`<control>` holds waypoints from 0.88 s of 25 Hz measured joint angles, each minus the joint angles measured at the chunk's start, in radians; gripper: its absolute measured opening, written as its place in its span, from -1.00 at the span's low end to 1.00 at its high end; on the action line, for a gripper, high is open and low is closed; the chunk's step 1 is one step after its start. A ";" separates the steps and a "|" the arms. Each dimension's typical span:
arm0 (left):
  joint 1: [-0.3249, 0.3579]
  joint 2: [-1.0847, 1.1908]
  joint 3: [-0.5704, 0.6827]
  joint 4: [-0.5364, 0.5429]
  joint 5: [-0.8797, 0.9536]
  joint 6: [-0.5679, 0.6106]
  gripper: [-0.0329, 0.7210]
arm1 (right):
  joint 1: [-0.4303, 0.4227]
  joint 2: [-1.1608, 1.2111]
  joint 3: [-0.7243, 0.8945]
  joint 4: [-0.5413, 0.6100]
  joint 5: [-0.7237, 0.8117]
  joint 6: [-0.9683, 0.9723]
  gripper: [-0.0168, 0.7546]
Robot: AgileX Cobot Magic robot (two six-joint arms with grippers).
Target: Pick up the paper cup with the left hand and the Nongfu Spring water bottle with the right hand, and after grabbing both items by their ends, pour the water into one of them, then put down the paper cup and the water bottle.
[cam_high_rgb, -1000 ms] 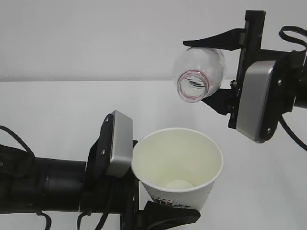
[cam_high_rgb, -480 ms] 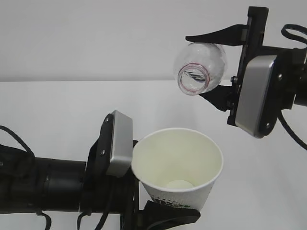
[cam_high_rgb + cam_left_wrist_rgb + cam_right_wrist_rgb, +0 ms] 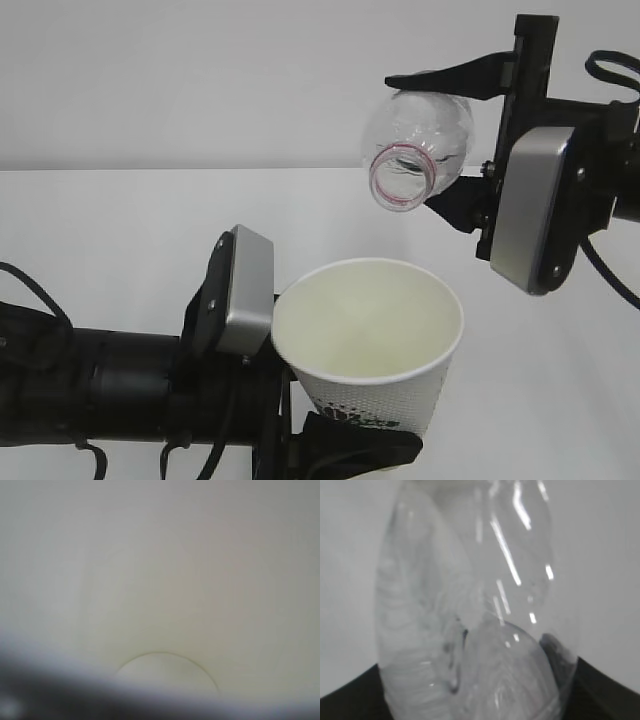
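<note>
Nearest the camera, low in the exterior view: small white tapered paper cup (image 3: 368, 345) with cream inside and a dark printed logo low on its side, gripped near its base by the left hand (image 3: 330, 440), a black gripper arm with a grey rectangular plate. Cup held roughly upright, mouth open upward, clear of the white table (image 3: 120, 230). Jaws set fairly wide, closed on the cup body; lower finger visible under the cup, the other hidden behind it. Left wrist view filled by the cream inner wall of the cup (image 3: 160, 580); base disc faintly outlined; no pool of liquid distinguishable there.

Farther back and higher, toward the right: clear ribbed plastic bottle (image 3: 415, 145) with a red neck ring, clamped between the black fingers (image 3: 450, 75) of the right hand (image 3: 455, 140), a black gripper arm with a silver-grey rectangular plate. Bottle tipped well over, uncapped mouth facing down and toward the camera, above the cup and well apart from its rim. Jaws set fairly wide, pressing on the bottle body. Label not visible from this angle. Right wrist view: transparent bottle wall (image 3: 475, 605) with glints only; water level not determinable.

Task status, as judged: both pickups complete; pouring posture reached. No stream visible between mouth and cup; whether any water remains, cannot tell. Remaining: righting the bottle, then setting down cup and bottle on the table and releasing both.
</note>
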 joint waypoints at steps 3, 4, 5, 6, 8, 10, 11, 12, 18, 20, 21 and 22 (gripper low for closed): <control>0.000 0.000 0.000 0.000 0.000 -0.002 0.39 | 0.000 0.000 0.000 0.000 0.000 -0.009 0.39; 0.000 0.000 0.000 0.000 0.000 -0.002 0.39 | 0.000 0.000 0.000 0.000 0.000 -0.011 0.39; 0.000 0.000 0.000 0.000 0.000 -0.002 0.39 | 0.000 0.000 0.000 0.000 0.000 -0.013 0.39; 0.000 0.000 0.000 0.000 0.000 -0.002 0.39 | 0.000 0.000 0.000 0.000 0.000 -0.015 0.39; 0.000 0.000 0.000 0.000 0.000 -0.003 0.39 | 0.000 0.000 0.000 0.000 0.000 -0.017 0.39; 0.000 0.000 0.000 0.000 -0.002 -0.003 0.39 | 0.000 0.000 0.000 0.000 0.000 -0.017 0.39; 0.000 0.000 0.000 0.000 -0.002 -0.003 0.39 | 0.000 0.000 0.000 0.000 0.000 -0.017 0.39; 0.000 0.000 0.000 0.000 -0.002 -0.003 0.38 | 0.000 0.000 0.000 0.000 0.000 -0.017 0.39; 0.000 0.000 0.000 0.000 0.000 -0.003 0.38 | 0.000 0.000 0.000 0.000 0.000 -0.046 0.39; 0.000 0.000 0.000 0.000 0.002 -0.003 0.38 | 0.000 0.000 0.000 0.000 0.000 -0.055 0.39; 0.000 0.000 0.000 0.000 0.002 -0.003 0.38 | 0.000 0.000 0.000 0.000 0.000 -0.057 0.39; 0.000 0.000 0.000 0.000 0.002 -0.003 0.38 | 0.000 0.000 0.000 0.000 0.000 -0.059 0.39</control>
